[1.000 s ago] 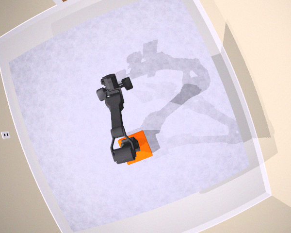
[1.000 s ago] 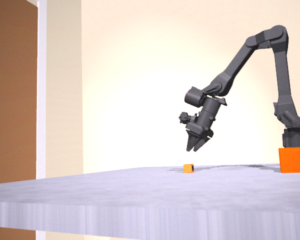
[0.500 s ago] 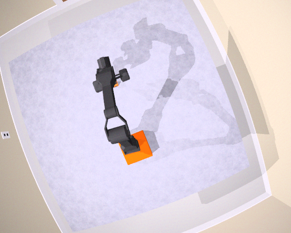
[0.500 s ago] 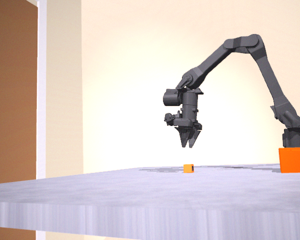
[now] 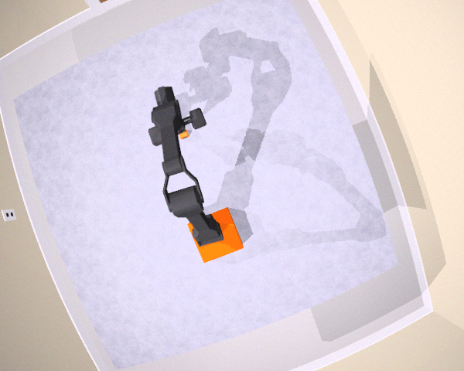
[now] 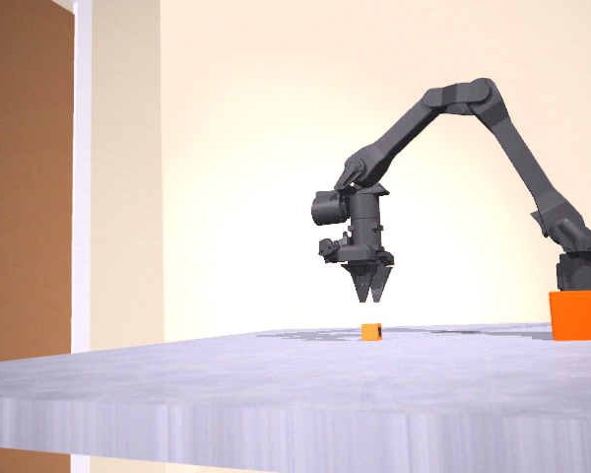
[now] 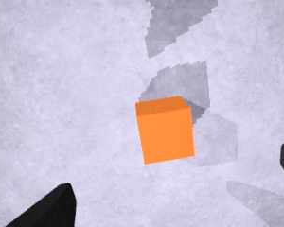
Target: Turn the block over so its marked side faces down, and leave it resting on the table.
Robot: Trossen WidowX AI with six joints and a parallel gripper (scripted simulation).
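Observation:
The small orange block point(image 5: 183, 134) point(image 6: 371, 331) point(image 7: 167, 137) rests flat on the table. In the exterior view a dark mark point(image 6: 379, 331) shows on its upright side toward the arm's base. The two block faces seen in the wrist view are plain orange; the mark is hidden there. My gripper point(image 6: 369, 301) point(image 7: 180, 174) is open and empty, pointing straight down. Its fingertips hang a little above the block, one on each side of it in the wrist view, not touching it. In the top view the arm hides the fingertips.
The arm's orange base box point(image 5: 233, 235) point(image 6: 581, 315) stands on the table point(image 5: 124, 279) point(image 6: 286, 376), to the right in the exterior view. Shadows of the arm fall across the table beside the block. The table's near edge shows in the exterior view.

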